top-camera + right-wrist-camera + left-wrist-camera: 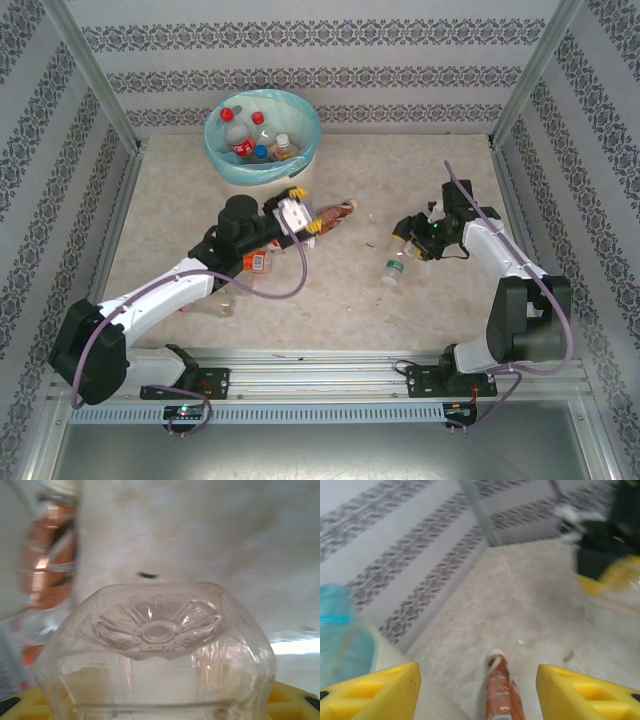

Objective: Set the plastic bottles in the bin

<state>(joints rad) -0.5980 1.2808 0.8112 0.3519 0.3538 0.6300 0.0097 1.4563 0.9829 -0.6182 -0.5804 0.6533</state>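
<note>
top: left gripper (pixel 300 215) open and empty, short of brown bottle (pixel 335 214); bin (pixel 262 135) just beyond it, leftward; release only once above it; right gripper (pixel 408 238) far right | left wrist: bottle on table beyond open fingers (pixel 380 692), not clamped | right wrist: jaws pinch clear bottle (pixel 157 645), base outward; lift level

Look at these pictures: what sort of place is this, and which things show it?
Probably a robot test booth, not a home. A left arm and right arm are bolted to a metal rail at the table edge, and metal posts hold patterned panels around it.
</note>
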